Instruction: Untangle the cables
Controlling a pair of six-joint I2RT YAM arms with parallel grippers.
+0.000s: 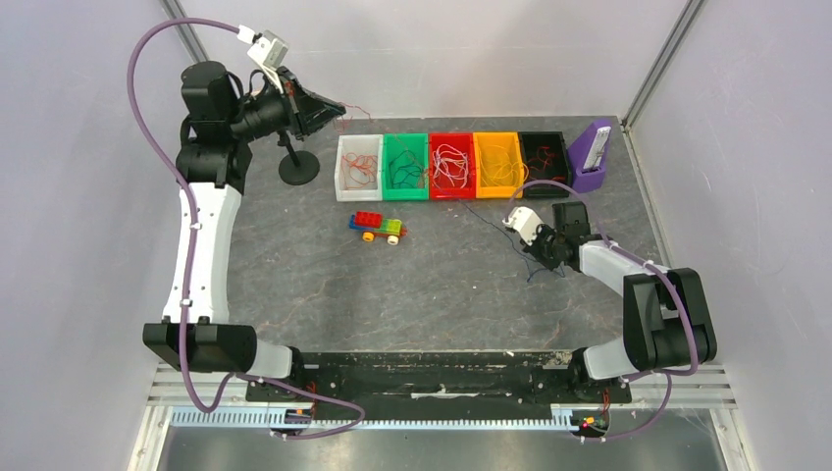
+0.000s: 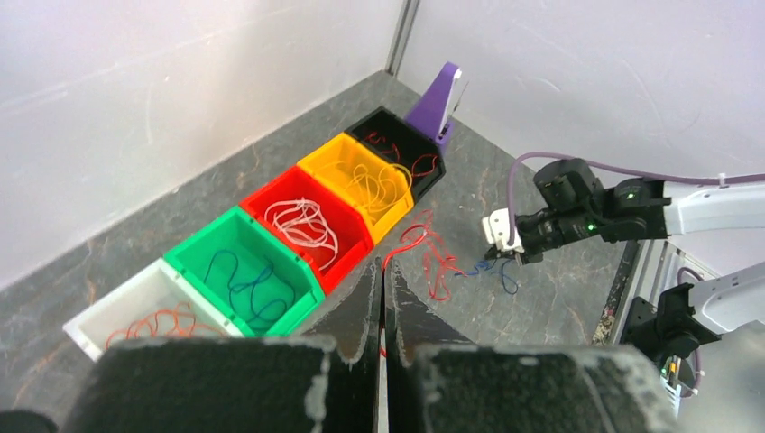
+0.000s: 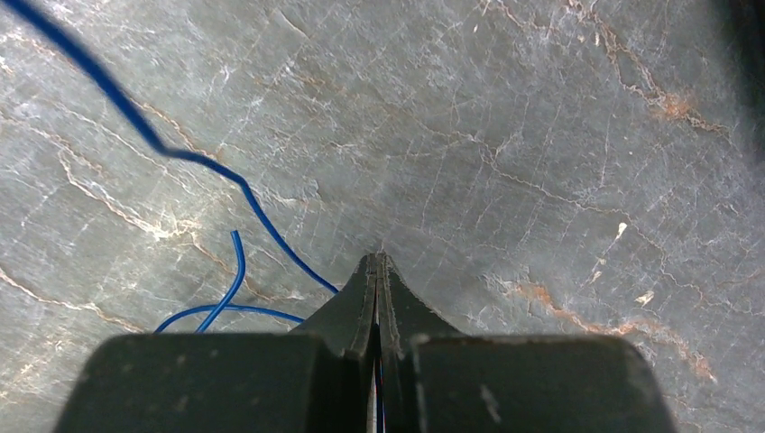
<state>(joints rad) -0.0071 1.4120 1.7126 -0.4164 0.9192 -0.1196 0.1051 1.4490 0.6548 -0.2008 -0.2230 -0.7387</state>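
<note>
left gripper (image 2: 380, 267) clamps red cable (image 2: 405, 240), right gripper (image 3: 376, 260) clamps blue cable (image 3: 275, 225), right of centre; i judge both limp, light, best pinched mid-strand

- Red cable (image 2: 424, 245): one thin strand is hanging in loose loops from the closed tips of the left gripper (image 2: 381, 271), trailing down toward the table (image 3: 541, 135).
- Blue cable (image 3: 257, 216): it is lying in open curves on the table, one end running into the closed tips of the right gripper (image 3: 377, 266).
- Sorted strands are lying coiled in a row:
  - orange strands (image 2: 153, 320) in the white bin (image 2: 77, 329);
  - blue strands (image 2: 248, 284) in the green bin (image 2: 200, 236);
  - white strands (image 2: 302, 225) in the red bin (image 2: 269, 187);
  - pale yellow strands (image 2: 383, 185) in the orange bin (image 2: 322, 151);
  - red strands (image 2: 415, 162) in the black bin (image 2: 365, 122).
</note>
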